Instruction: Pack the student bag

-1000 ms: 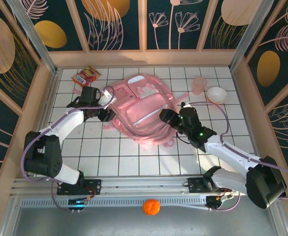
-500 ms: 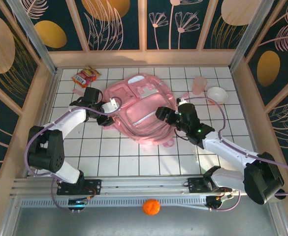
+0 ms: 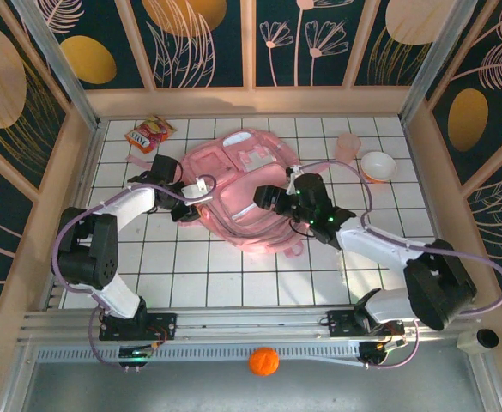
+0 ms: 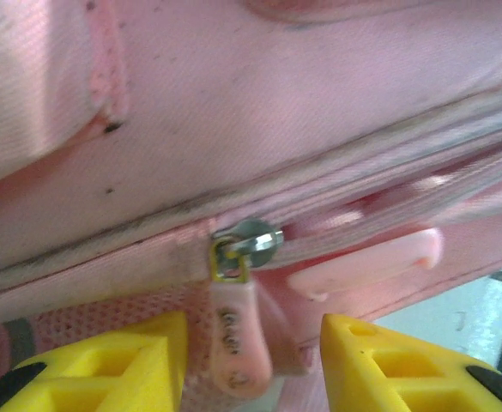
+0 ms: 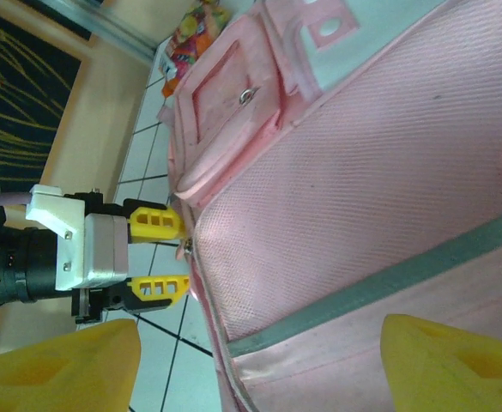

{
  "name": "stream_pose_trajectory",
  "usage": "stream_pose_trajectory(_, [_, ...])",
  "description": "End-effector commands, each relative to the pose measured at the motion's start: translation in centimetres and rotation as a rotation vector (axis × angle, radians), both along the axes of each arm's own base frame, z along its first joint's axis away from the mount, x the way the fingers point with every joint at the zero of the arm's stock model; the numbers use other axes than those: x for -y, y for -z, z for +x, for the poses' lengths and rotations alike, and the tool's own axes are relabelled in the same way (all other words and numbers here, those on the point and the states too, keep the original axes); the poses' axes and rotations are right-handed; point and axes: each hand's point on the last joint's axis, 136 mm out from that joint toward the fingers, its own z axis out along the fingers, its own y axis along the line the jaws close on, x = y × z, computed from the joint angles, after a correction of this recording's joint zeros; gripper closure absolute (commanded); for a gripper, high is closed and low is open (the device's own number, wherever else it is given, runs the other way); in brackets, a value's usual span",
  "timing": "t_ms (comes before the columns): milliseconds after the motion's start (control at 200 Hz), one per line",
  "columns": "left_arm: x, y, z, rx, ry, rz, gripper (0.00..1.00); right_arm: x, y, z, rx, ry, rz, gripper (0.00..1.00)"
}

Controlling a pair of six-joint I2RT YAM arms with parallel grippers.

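Student bag [image 3: 244, 184], a large soft pale-pink fabric backpack, lay flat in the middle of the white gridded table [image 3: 233, 279] between the two arms, its long axis slanting roughly from near right to far left. At its left edge the left gripper [image 4: 252, 365] stood spread astride the small pink zip pull [image 4: 236, 339] hanging from the metal slider [image 4: 251, 240], not pinching it, so that arm was nearer the zip. The right gripper [image 5: 259, 360] hung wide open over the bag's front. Lettering on the pull, and on the red-orange snack packet [image 3: 148, 134] beyond, was unreadable.
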Motion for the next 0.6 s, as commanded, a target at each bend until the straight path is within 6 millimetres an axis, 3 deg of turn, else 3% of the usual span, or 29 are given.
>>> stream_pose_trajectory(0, [1.5, -0.5, -1.2, -0.040, 0.088, -0.081, 0.56, -3.0, -2.4, 0.6, 0.078, -0.075, 0.073, 0.26])
stream_pose_trajectory(270, [1.6, -0.6, -1.3, -0.053, 0.070, -0.091, 0.66, -4.3, 3.5, 2.6, -0.053, -0.022, 0.010, 0.31])
stream_pose_trajectory(405, [1.1, -0.4, -0.2, -0.011, 0.000, -0.075, 0.67, -4.3, 4.1, 2.9, -0.059, -0.014, 0.004, 0.31])
stream_pose_trajectory(480, [0.3, -0.2, 1.1, 0.016, -0.070, -0.041, 0.60, -4.4, 4.0, 2.9, -0.056, -0.015, 0.006, 0.31])
stream_pose_trajectory(591, [0.5, -0.3, 1.1, 0.011, -0.077, -0.056, 0.59, -4.4, 4.0, 2.9, -0.053, -0.019, 0.006, 0.32])
